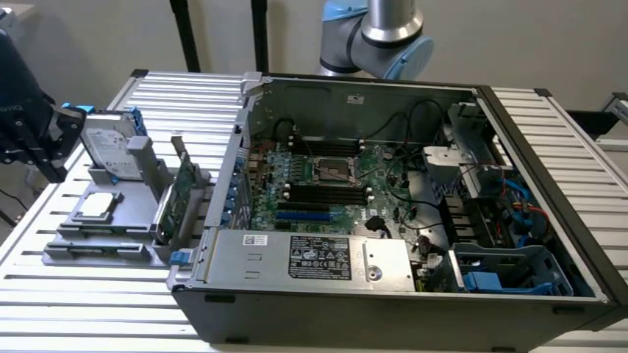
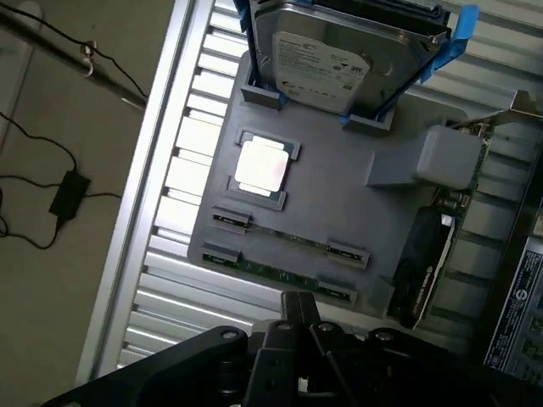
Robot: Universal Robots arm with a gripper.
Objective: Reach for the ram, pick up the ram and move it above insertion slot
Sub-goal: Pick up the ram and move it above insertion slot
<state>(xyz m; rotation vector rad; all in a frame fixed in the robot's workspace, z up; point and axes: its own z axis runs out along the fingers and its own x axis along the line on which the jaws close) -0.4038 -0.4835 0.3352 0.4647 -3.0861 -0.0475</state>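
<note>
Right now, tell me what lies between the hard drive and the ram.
The wrist view shows a square silver chip in a recess of the grey holder, between the hard drive and the ram.

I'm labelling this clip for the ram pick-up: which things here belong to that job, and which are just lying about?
Job: ram, lying in the grey holder; shut gripper near it; black motherboard slots in the open case.
Lying about: hard drive; processor chip; expansion card; power supply.

Matt grey plastic holder (image 2: 339, 203), dull green circuit-board ram (image 2: 288, 237) — shiny metal hard drive (image 2: 322, 59), ribbed aluminium table (image 2: 182, 170)
</note>
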